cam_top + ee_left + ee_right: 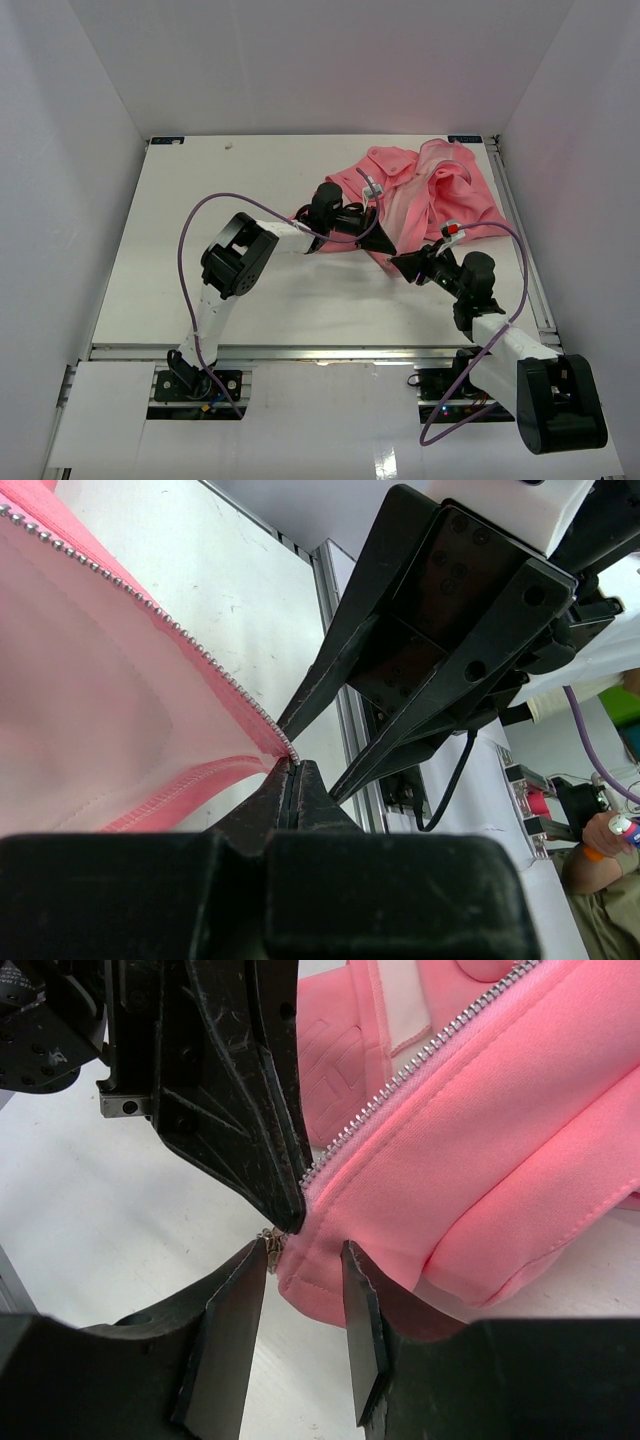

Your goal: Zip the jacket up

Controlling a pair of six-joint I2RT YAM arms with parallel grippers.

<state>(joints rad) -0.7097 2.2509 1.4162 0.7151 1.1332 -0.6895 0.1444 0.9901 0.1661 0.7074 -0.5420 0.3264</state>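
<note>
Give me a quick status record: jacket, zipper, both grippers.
jacket: bunched at the far right of the table
zipper teeth: single bare row along the front edge, not zipped
left gripper: shut on the jacket's bottom corner, at the end of the teeth
right gripper: open, fingers straddling that same corner, not yet gripping

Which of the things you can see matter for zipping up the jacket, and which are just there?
For the job: jacket, its zipper teeth, left gripper shut on the zipper's bottom end, right gripper open around the hem corner.
Just there: purple cable, table rail, bystander's hand.
</note>
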